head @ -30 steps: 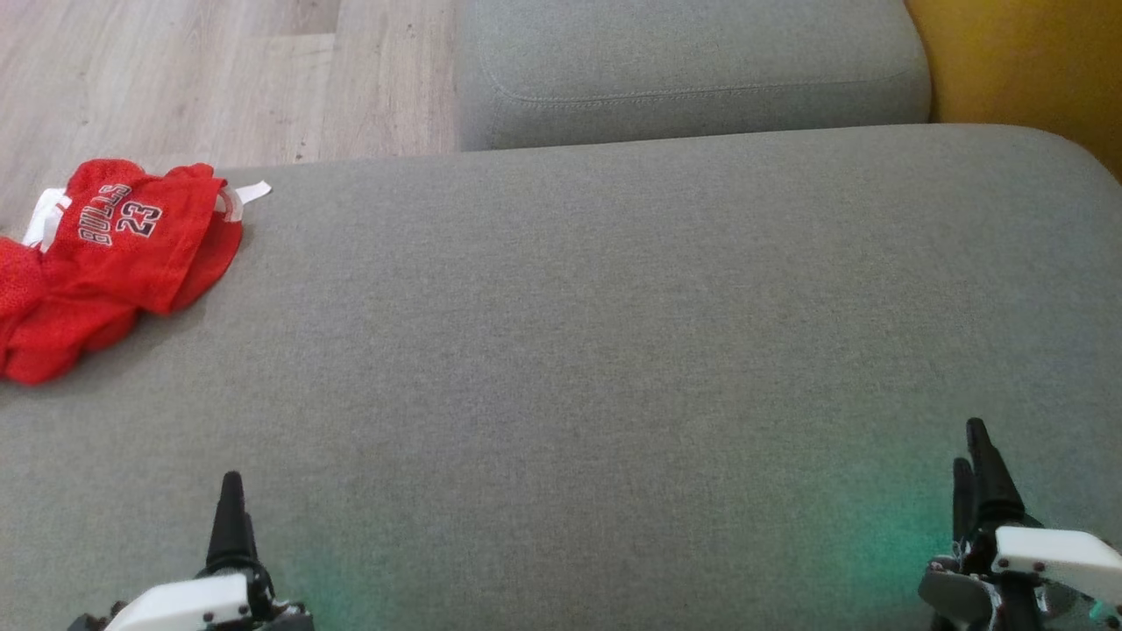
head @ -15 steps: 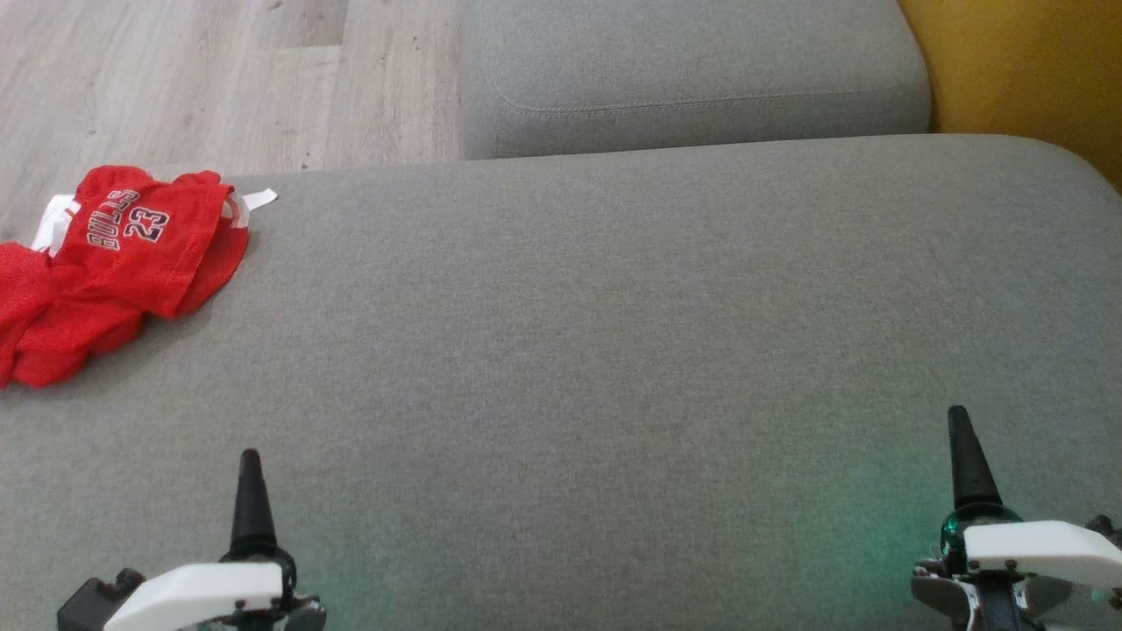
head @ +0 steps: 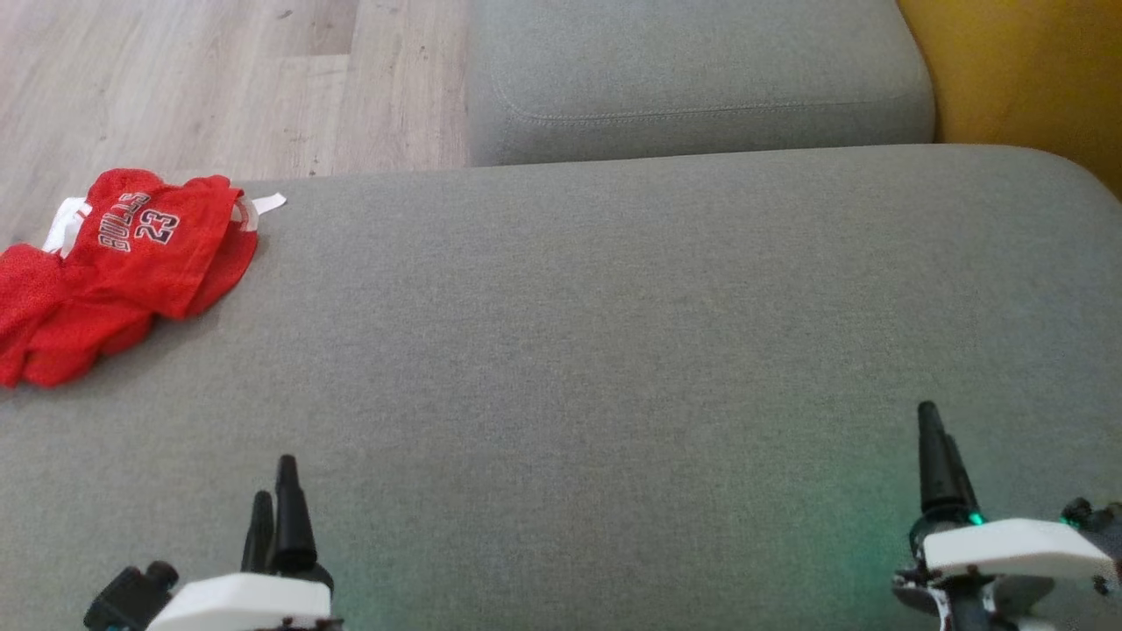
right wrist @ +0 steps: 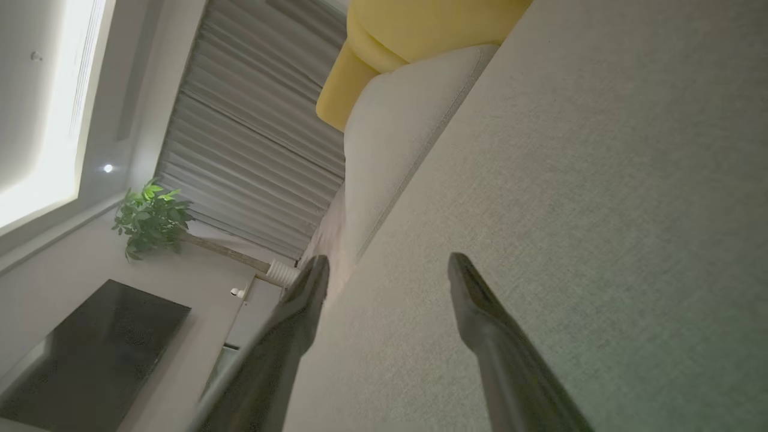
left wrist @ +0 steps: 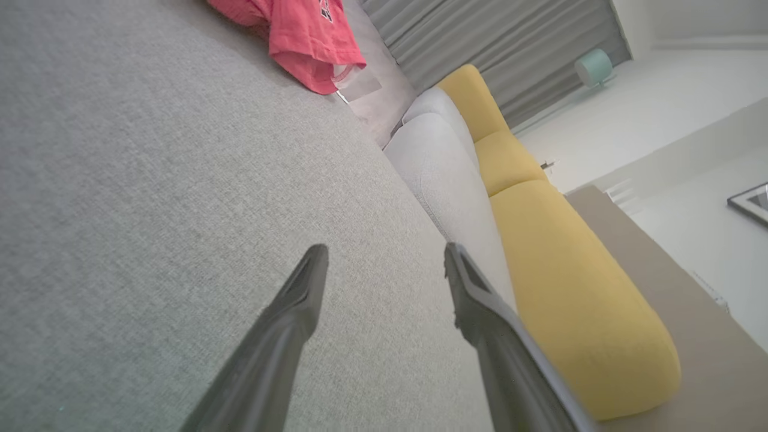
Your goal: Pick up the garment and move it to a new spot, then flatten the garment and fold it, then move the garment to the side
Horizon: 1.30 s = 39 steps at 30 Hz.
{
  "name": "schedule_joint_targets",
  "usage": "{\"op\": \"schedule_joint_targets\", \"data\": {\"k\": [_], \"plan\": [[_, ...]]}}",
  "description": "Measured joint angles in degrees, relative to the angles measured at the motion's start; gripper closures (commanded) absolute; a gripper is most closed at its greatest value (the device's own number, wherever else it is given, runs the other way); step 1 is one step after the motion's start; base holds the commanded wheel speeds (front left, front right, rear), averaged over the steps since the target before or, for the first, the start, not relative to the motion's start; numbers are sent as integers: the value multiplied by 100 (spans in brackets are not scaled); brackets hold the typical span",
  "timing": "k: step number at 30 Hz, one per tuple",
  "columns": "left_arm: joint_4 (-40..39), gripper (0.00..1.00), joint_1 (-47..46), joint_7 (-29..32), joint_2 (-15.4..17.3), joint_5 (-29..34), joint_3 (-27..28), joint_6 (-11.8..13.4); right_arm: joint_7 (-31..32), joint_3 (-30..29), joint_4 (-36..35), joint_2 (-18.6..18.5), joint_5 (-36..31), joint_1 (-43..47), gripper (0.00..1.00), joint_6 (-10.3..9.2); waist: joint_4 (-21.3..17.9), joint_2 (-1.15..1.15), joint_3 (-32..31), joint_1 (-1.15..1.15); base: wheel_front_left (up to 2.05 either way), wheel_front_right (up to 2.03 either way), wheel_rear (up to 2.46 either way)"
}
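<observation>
As seen from the head: crumpled red garment [head: 123,263] at far-left edge of grey sofa cushion [head: 614,307], "BULLS 23" print facing up, wood floor [head: 175,79] just beyond. Near left, left jaws; near right, right jaws; well apart from garment and from each other. Both spread wide, gripping nothing, over cushion. Far right, yellow sofa [head: 1017,70].

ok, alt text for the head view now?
A crumpled red Bulls 23 jersey lies at the far left edge of a grey sofa seat, untouched. The left pincer and right pincer point up from the bottom corners, both apart from it; wood floor shows beyond.
</observation>
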Motion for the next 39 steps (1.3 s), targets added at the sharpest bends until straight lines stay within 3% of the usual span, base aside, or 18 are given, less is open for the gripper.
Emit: {"op": "schedule_joint_targets", "data": {"k": [15, 39], "plan": [[-138, 0, 173, -248, 38, 1339, -241, 69, -258, 163, -10, 0, -1274, 77, 0, 0, 47, 0, -78, 0, 0, 0, 0], [-140, 0, 401, -634, 91, 2918, -428, 211, -642, 523, 135, -1, -3160, 156, 0, 0, 141, 0, -135, 0, 0, 0, 0]]}}
